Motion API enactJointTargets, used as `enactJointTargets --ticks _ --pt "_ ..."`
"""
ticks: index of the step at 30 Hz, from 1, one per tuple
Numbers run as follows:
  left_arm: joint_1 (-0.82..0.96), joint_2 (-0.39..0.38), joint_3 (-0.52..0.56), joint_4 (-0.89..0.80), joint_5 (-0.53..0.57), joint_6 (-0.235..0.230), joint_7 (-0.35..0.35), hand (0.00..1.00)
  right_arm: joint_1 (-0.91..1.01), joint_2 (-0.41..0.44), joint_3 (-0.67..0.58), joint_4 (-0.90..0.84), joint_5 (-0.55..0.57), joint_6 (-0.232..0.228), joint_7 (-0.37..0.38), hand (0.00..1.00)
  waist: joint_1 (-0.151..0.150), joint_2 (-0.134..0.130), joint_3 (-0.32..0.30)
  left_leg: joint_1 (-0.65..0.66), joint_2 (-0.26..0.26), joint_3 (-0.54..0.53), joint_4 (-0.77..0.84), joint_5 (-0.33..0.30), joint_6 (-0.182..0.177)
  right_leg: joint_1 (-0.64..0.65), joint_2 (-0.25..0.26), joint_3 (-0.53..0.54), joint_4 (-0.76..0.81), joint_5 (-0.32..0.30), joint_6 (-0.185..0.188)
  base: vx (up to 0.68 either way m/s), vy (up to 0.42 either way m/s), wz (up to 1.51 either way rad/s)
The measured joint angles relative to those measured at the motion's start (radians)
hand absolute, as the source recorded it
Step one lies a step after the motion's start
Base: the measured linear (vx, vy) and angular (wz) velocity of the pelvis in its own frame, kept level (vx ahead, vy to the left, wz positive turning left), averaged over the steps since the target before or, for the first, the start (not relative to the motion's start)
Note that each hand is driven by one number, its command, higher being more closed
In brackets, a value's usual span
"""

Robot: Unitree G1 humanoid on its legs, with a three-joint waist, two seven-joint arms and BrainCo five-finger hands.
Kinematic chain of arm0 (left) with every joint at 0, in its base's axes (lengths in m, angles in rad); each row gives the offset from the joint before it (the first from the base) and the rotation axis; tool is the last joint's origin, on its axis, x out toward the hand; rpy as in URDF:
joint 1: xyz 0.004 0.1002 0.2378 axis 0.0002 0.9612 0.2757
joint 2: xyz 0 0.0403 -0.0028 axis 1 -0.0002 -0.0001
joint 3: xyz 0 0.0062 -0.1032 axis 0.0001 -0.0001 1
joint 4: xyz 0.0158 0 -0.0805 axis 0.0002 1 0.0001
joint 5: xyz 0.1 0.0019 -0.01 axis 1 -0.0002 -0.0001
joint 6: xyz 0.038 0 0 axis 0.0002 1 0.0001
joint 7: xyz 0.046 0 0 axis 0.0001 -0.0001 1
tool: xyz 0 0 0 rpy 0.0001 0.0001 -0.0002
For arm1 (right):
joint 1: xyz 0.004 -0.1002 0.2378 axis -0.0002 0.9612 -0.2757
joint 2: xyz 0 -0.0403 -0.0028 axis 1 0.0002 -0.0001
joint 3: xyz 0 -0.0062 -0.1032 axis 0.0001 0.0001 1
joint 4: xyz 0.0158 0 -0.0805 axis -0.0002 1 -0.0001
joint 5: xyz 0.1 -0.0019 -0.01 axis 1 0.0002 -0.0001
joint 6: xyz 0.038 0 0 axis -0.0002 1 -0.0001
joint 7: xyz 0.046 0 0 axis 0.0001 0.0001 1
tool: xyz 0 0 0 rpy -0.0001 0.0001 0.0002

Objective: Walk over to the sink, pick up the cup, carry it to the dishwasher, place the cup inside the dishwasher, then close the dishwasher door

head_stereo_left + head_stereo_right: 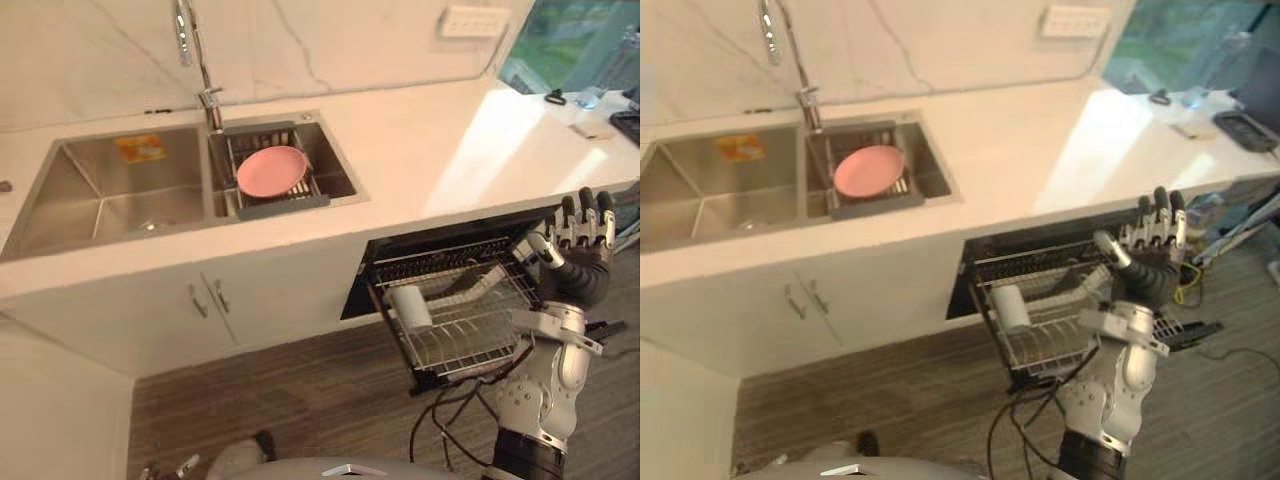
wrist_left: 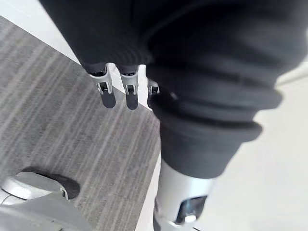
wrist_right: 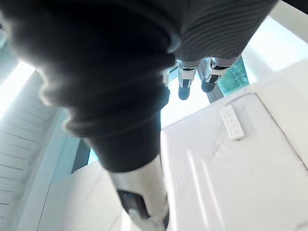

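A white cup lies on its side in the wire rack that is pulled out of the open dishwasher under the counter. My right hand is raised just right of the rack, with straight fingers, palm toward the dishwasher, holding nothing. The right wrist view shows its fingers stretched out against the wall and window. My left hand hangs low with relaxed fingers over the wooden floor, holding nothing.
The double steel sink is at the left of the white counter, with a pink plate on a drain rack and a faucet behind it. Cabinet doors are below. Small items lie at the counter's far right.
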Motion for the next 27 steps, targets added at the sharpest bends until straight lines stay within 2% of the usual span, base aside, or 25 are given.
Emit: enactJointTargets --ticks 6,8,9,10,11,12,13,14,15,16,19,20,21,22,23,24,25,26,27 --pt "0.023 -0.026 0.018 0.012 0.001 -0.011 0.007 0.00 0.005 -0.002 0.037 -0.008 -0.001 0.000 0.001 0.00 0.000 0.002 -0.003 -0.008 0.006 0.054 0.030 -0.033 0.003 -0.021 -0.010 0.043 -0.012 -0.003 0.012 -0.05 0.054 -0.23" --pt "0.008 -0.011 0.018 0.013 0.016 -0.011 0.006 0.00 0.009 -0.002 0.031 -0.008 0.002 -0.005 0.000 0.00 -0.009 -0.016 -0.008 -0.003 -0.016 0.070 0.033 -0.064 0.016 -0.037 -0.041 0.053 0.030 -0.016 0.013 0.11 0.111 -0.17" --pt "0.002 -0.005 0.014 0.014 0.024 -0.011 0.006 0.00 0.015 -0.002 0.026 -0.008 0.002 -0.006 0.000 0.00 -0.012 -0.020 -0.010 0.006 -0.023 0.072 0.029 -0.074 0.016 -0.041 -0.053 0.051 0.062 -0.029 0.003 0.15 0.091 -0.03" --pt "-0.017 0.002 0.002 0.024 0.041 -0.011 0.009 0.00 0.027 -0.004 0.016 -0.008 0.001 -0.009 0.000 0.00 -0.018 -0.016 -0.011 0.031 -0.031 0.070 0.013 -0.082 0.022 -0.083 -0.070 0.040 0.200 -0.062 -0.054 0.16 0.131 -0.01" --pt "-0.034 0.013 -0.030 0.034 0.043 -0.011 0.017 0.00 0.036 -0.001 0.018 -0.008 0.000 -0.009 0.000 0.00 -0.019 -0.007 -0.016 0.052 -0.029 0.069 -0.009 -0.083 0.028 -0.194 -0.101 0.045 0.429 -0.050 -0.124 0.16 0.150 0.02" --pt "-0.039 0.023 -0.047 0.032 0.045 -0.012 0.019 0.00 0.041 0.000 0.023 -0.008 0.000 -0.009 0.000 0.00 -0.026 -0.008 -0.016 0.065 -0.029 0.064 -0.021 -0.080 0.035 -0.238 -0.110 0.069 0.523 -0.030 -0.153 0.18 0.165 0.15" --pt "-0.055 0.040 -0.076 0.031 0.047 -0.008 0.022 0.00 0.055 0.002 0.034 -0.008 -0.001 -0.009 0.000 0.00 -0.039 -0.010 -0.016 0.093 -0.031 0.040 -0.039 -0.075 0.058 -0.301 -0.114 0.119 0.651 -0.015 -0.157 0.17 0.090 0.45" --pt "-0.069 0.058 -0.097 0.027 0.048 -0.005 0.024 0.00 0.068 0.002 0.035 -0.008 -0.001 -0.009 0.000 0.00 -0.048 -0.019 -0.015 0.100 -0.029 0.016 -0.039 -0.075 0.071 -0.316 -0.110 0.128 0.679 -0.043 -0.130 0.17 0.067 0.64" --pt "-0.080 0.073 -0.106 0.010 0.050 -0.003 0.026 0.00 0.074 0.002 0.037 -0.009 -0.001 -0.009 -0.001 0.00 -0.053 -0.043 -0.018 0.114 -0.026 0.003 -0.037 -0.072 0.069 -0.330 -0.099 0.128 0.659 -0.081 -0.113 0.11 0.012 0.56" --pt "-0.084 0.075 -0.108 -0.004 0.050 -0.002 0.027 0.00 0.074 0.002 0.038 -0.011 -0.001 -0.009 -0.004 0.00 -0.052 -0.055 -0.018 0.126 -0.021 -0.008 -0.038 -0.070 0.066 -0.330 -0.078 0.124 0.606 -0.098 -0.107 0.06 -0.024 0.46" --pt "-0.108 0.078 -0.121 -0.010 0.050 0.008 0.028 0.00 0.073 0.002 0.039 -0.040 -0.001 -0.011 -0.013 0.00 -0.047 -0.040 -0.011 0.131 0.017 -0.042 -0.037 -0.080 0.051 -0.326 0.003 0.124 0.371 -0.105 -0.088 0.12 -0.057 0.32" --pt "-0.110 0.076 -0.122 -0.010 0.051 0.010 0.028 0.00 0.073 0.002 0.045 -0.043 -0.001 -0.012 -0.019 0.00 -0.041 -0.033 -0.006 0.137 0.032 -0.051 -0.035 -0.089 0.035 -0.326 0.026 0.138 0.265 -0.070 -0.078 0.24 -0.145 0.32" --pt "-0.106 0.067 -0.105 -0.013 0.068 0.026 0.033 0.00 0.081 0.003 0.061 -0.051 -0.001 -0.012 -0.029 0.00 -0.039 -0.029 -0.003 0.150 0.046 -0.062 -0.025 -0.111 0.008 -0.321 0.031 0.148 0.178 -0.001 -0.077 0.20 -0.145 0.22" --pt "-0.105 0.065 -0.101 -0.015 0.072 0.029 0.036 0.00 0.085 0.005 0.066 -0.057 -0.001 -0.012 -0.033 0.00 -0.039 -0.029 -0.003 0.152 0.049 -0.064 -0.019 -0.117 0.006 -0.316 0.030 0.148 0.168 0.014 -0.079 0.18 -0.184 0.27" --pt "-0.092 0.056 -0.085 -0.041 0.088 0.040 0.041 0.00 0.109 0.021 0.082 -0.102 -0.001 -0.012 -0.041 0.00 -0.037 -0.033 -0.004 0.152 0.054 -0.069 0.027 -0.160 -0.019 -0.296 0.020 0.151 0.136 0.117 -0.079 0.15 -0.194 0.20" --pt "-0.070 0.049 -0.063 -0.068 0.109 0.044 0.043 0.00 0.138 0.045 0.103 -0.163 -0.001 -0.013 -0.041 0.00 -0.027 -0.042 -0.011 0.153 0.060 -0.067 0.082 -0.220 -0.048 -0.259 0.006 0.150 0.130 0.148 -0.027 0.18 -0.257 0.17" --pt "-0.066 0.039 -0.049 -0.069 0.121 0.046 0.043 0.00 0.148 0.044 0.107 -0.185 -0.001 -0.014 -0.040 0.00 -0.017 -0.028 -0.017 0.157 0.087 -0.064 0.109 -0.248 -0.063 -0.235 0.023 0.137 0.117 0.120 -0.019 0.22 -0.268 0.18" --pt "-0.056 0.003 -0.041 -0.083 0.145 0.047 0.043 0.00 0.166 0.038 0.109 -0.217 -0.011 -0.019 -0.041 0.00 -0.015 0.006 -0.034 0.153 0.148 -0.026 0.132 -0.271 -0.084 -0.212 0.053 0.095 0.092 0.112 -0.032 0.24 -0.244 0.42" --pt "-0.058 -0.034 -0.042 -0.083 0.175 0.047 0.042 0.00 0.166 0.033 0.106 -0.234 -0.037 -0.026 -0.042 0.00 -0.024 0.045 -0.052 0.148 0.192 0.012 0.132 -0.254 -0.101 -0.197 0.069 0.059 0.076 0.108 -0.038 0.23 -0.180 0.49"
